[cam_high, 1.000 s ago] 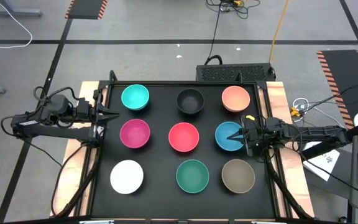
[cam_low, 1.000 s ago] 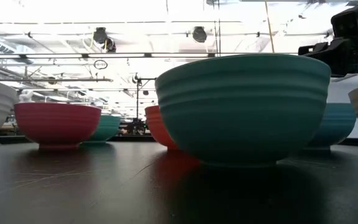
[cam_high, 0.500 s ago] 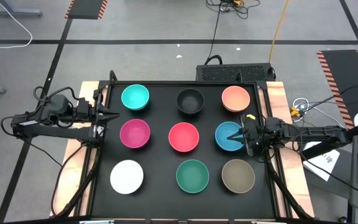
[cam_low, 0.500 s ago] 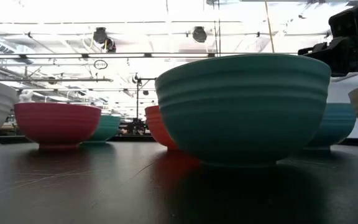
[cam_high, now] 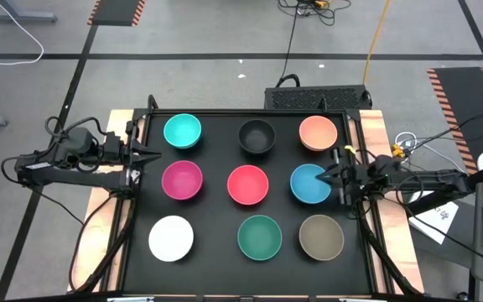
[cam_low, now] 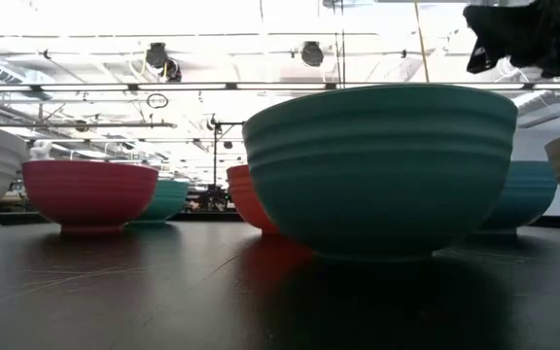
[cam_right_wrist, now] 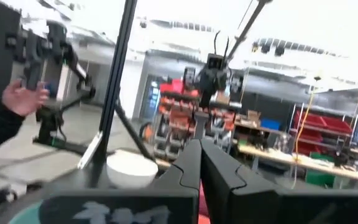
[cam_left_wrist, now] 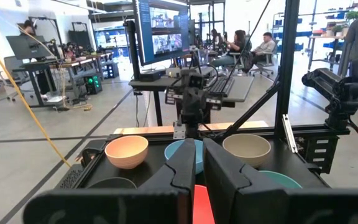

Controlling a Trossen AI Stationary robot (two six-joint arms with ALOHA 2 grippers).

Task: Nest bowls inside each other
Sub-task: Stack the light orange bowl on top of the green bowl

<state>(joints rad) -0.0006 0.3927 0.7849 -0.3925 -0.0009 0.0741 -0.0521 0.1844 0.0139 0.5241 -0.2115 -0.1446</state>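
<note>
Nine bowls sit rim up in three rows on the black table: cyan (cam_high: 182,131), black (cam_high: 257,136), peach (cam_high: 318,132); magenta (cam_high: 182,179), red (cam_high: 247,184), blue (cam_high: 310,184); white (cam_high: 171,237), green (cam_high: 260,236), taupe (cam_high: 321,236). Each rests on its base, apart from the others. My right gripper (cam_high: 324,174) is shut, tipped upward above the blue bowl's right rim, well over bowl height in the low view (cam_low: 476,44). My left gripper (cam_high: 153,156) is shut and level at the table's left edge, between the cyan and magenta bowls.
Upright frame posts stand at the table's corners. A black box (cam_high: 317,97) sits behind the far edge. A person's hand (cam_right_wrist: 23,96) shows beside the frame beyond the table. Strips of bare black table (cam_high: 216,210) run between the rows of bowls.
My right gripper has tipped its fingers upward and risen from just over the blue bowl's right rim, drawing slightly toward the table's right edge. It stays shut. The bowls have not moved.
</note>
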